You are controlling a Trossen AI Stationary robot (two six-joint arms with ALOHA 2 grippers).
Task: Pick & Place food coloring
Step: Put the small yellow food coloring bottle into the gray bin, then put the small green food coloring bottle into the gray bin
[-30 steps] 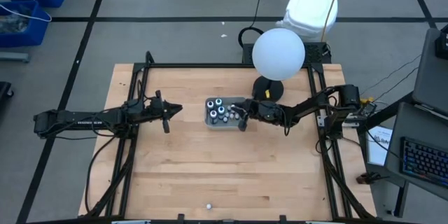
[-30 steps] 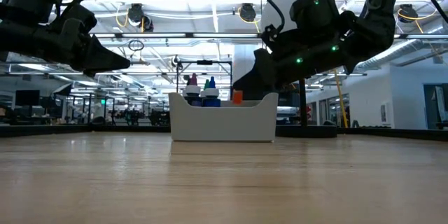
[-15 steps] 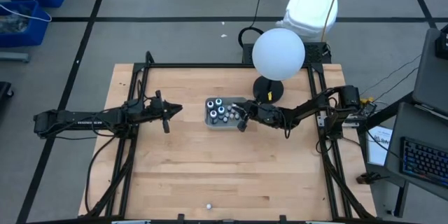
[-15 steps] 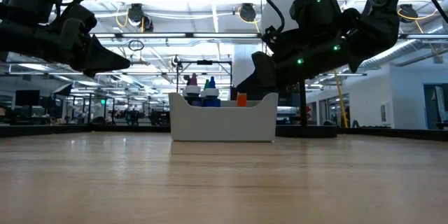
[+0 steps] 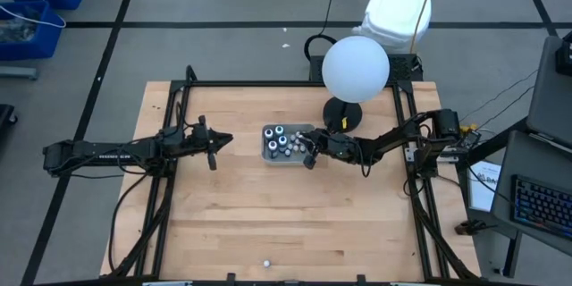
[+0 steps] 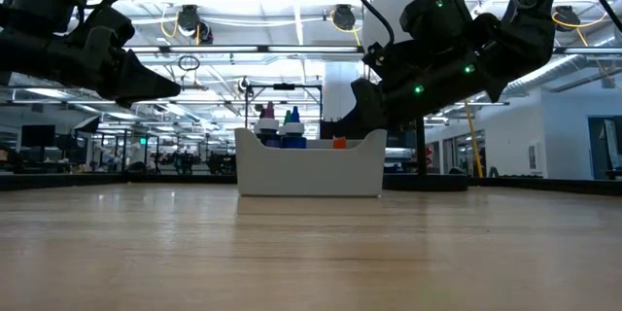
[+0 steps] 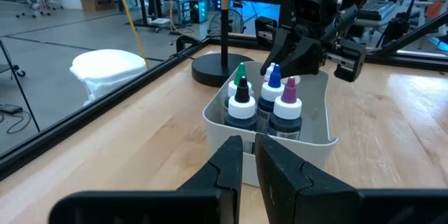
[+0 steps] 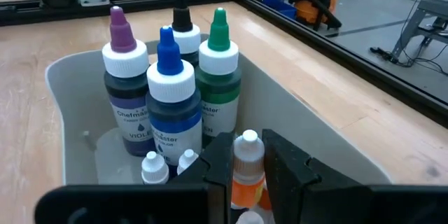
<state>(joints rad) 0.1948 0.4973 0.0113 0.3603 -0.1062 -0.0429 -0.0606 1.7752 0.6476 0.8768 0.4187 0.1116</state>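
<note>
The wooden table (image 5: 268, 223) carries everything, with a black frame around its edges. Toward its far side stands a large white globe (image 5: 355, 68) on a black stand. In front of that sits the pale grey tray (image 5: 271, 155), which holds the food coloring.

My left gripper (image 5: 213, 142) hangs above the table well to the left of the tray, its fingers (image 7: 231, 164) drawn close together with only a thin slit between them and nothing in it. My right gripper (image 8: 241, 157) is at the tray's right end, reaching down into it, and its fingers (image 8: 218, 159) are clamped on a small orange bottle (image 8: 245, 175) with a white neck.

The other bottles stand upright in a tight cluster at the tray's other end: a violet bottle (image 8: 124, 91), a blue bottle (image 8: 170, 105), a green bottle (image 8: 219, 91) and a black-tipped bottle (image 8: 181, 31) behind them. Each has a dark, labelled body, a white collar and a pointed coloured tip. Two tiny white-capped bottles (image 8: 168, 166) sit low in the tray beside the orange one.
</note>
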